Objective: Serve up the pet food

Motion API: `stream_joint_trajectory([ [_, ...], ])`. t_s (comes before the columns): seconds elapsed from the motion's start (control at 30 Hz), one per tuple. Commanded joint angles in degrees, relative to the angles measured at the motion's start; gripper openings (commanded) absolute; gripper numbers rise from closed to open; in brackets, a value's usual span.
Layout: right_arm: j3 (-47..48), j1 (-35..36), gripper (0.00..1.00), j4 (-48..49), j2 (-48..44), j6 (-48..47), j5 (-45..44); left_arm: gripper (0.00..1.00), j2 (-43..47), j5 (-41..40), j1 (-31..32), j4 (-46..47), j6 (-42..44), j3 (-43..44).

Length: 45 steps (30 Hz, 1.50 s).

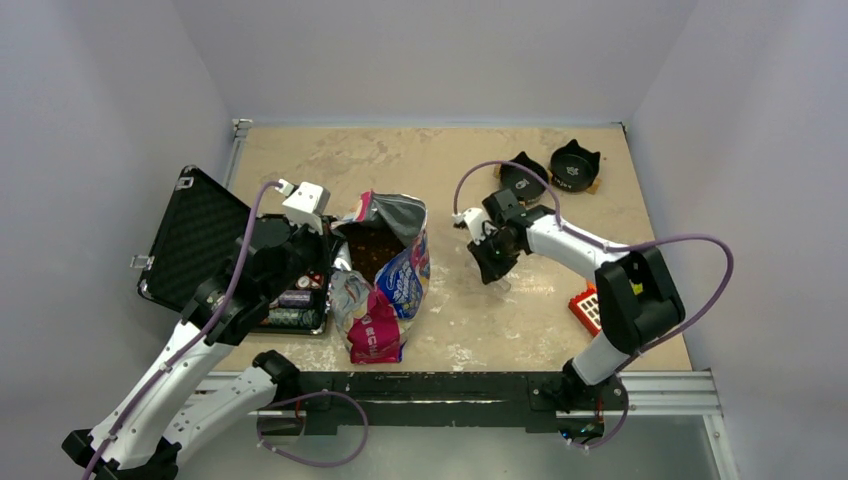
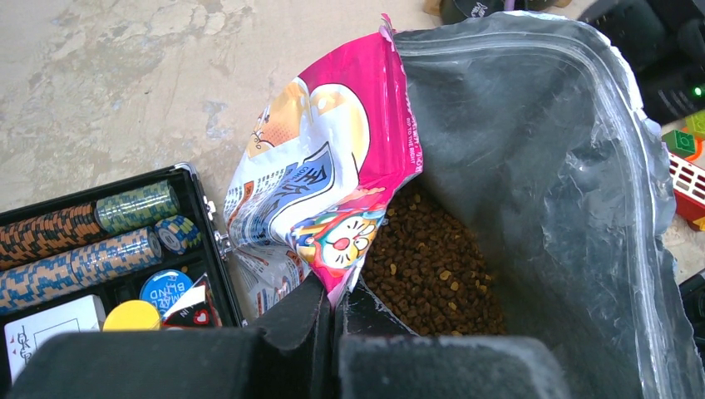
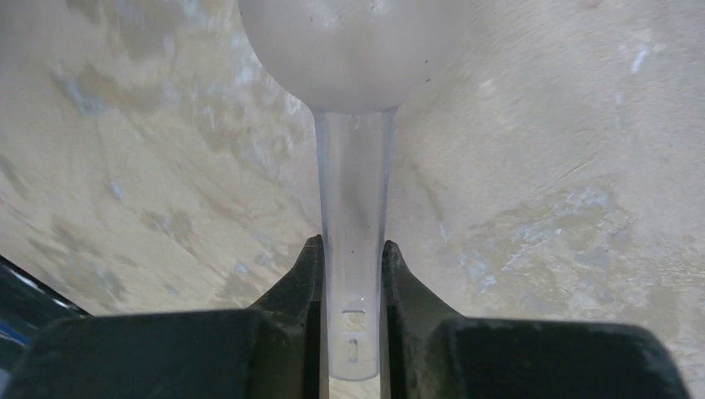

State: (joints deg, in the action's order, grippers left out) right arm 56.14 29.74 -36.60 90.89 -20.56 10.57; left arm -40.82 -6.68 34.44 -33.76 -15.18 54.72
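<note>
The kibble (image 2: 432, 266) is sitting deep in the open foil bag (image 2: 532, 166), left of centre on the tabletop (image 1: 520, 330). I judge two risks: the rim slipping so the bag sags shut, and the scoop (image 3: 353, 166) twisting on its slim handle. My left end effector (image 2: 337, 324) is pinching the rim; my right end effector (image 3: 353, 274) is clamping the handle.

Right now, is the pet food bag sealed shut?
No, the bag gapes open at the mouth, its pink edge pinched between the left fingers, and brown kibble shows inside.

The clear scoop (image 3: 353, 166) has its bowl cut off by the top edge.
</note>
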Motion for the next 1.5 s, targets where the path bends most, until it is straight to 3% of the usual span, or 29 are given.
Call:
stream_joint_trajectory([
  [0.0,5.91,-2.09,0.00,-1.61,4.97,20.71,5.57,0.00,2.16,-2.02,-0.75,14.24,2.08,2.30],
  [0.2,3.50,-1.06,0.01,5.76,7.86,46.99,-7.23,0.00,1.71,-1.34,-0.76,14.28,1.83,2.36],
  [0.33,-1.83,0.95,0.11,12.06,6.05,57.19,-14.24,0.00,1.52,-1.30,-0.77,14.33,1.90,2.30],
  [0.37,-3.41,1.42,0.20,14.53,5.27,57.37,-14.17,0.00,1.38,-1.32,-0.76,14.33,1.91,2.24],
  [0.43,-6.39,2.72,0.54,18.77,3.17,57.12,-14.65,0.00,1.30,-1.28,-0.76,14.33,1.86,2.27],
  [0.47,-7.61,3.28,0.65,20.56,2.14,56.67,-14.91,0.00,1.27,-1.24,-0.76,14.33,1.86,2.25],
  [0.6,-7.88,5.97,0.73,19.66,-0.63,56.33,-20.74,0.00,1.01,-0.91,-0.85,14.33,1.82,2.24],
  [0.83,-8.23,12.21,0.73,18.71,-4.41,56.24,-33.31,0.00,0.65,-0.62,-0.94,14.33,1.82,2.30],
  [1.2,-4.36,14.45,0.67,19.63,-2.59,47.17,-38.88,0.00,0.56,-0.45,-1.03,14.41,1.82,2.16],
  [1.47,-7.44,14.56,0.36,29.57,-2.81,43.72,-35.21,0.00,0.56,-0.19,-1.01,14.47,1.82,2.19],
])
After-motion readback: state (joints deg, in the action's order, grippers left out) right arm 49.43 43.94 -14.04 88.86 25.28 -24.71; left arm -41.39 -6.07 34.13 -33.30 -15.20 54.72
